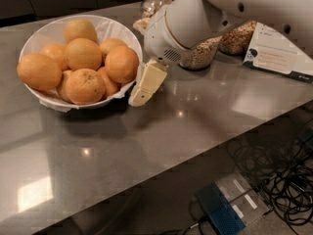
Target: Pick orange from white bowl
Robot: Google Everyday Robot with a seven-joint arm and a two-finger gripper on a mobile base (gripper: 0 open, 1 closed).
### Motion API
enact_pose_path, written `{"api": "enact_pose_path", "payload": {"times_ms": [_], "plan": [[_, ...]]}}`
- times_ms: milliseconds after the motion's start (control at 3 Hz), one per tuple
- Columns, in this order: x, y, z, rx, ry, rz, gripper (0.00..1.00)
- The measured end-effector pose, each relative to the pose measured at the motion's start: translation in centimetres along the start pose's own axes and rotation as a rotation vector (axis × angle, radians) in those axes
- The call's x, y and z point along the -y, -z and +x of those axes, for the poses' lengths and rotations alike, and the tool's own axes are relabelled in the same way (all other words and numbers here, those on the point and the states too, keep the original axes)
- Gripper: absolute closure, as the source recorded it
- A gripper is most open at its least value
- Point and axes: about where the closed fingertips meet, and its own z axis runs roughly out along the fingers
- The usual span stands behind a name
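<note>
- Several oranges [83,54] were heaped in the white bowl [43,37], which stood at the far left of the grey counter [171,136].
- One orange [121,64] lay at the bowl's right edge, the nearest to the gripper.
- A crinkled liner showed along the bowl's rim and hung over its near side.
- The gripper [141,96] was just beside the bowl's right rim, outside it, pointing down and to the left with its tip well above the counter.
- How wide it stood could not be told; it held nothing that could be seen and touched no orange.
- The white arm [195,23] reached in from the upper right.
- Behind the arm stood two jars [201,58] of cereal, partly hidden by it.
- A printed card [276,58] lay right of the jars.
- Below the counter's edge, black cables [281,180] and a blue box [220,212] lay on the floor.
</note>
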Motion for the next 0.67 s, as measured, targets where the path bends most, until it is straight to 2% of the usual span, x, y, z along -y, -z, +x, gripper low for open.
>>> {"api": "enact_pose_path", "payload": {"times_ms": [333,667], "plan": [[0.93,-1.13,-0.57,0.063,-0.058,0.025,0.00],[0.93,-1.14,-0.57,0.064,-0.058,0.025,0.00]]}}
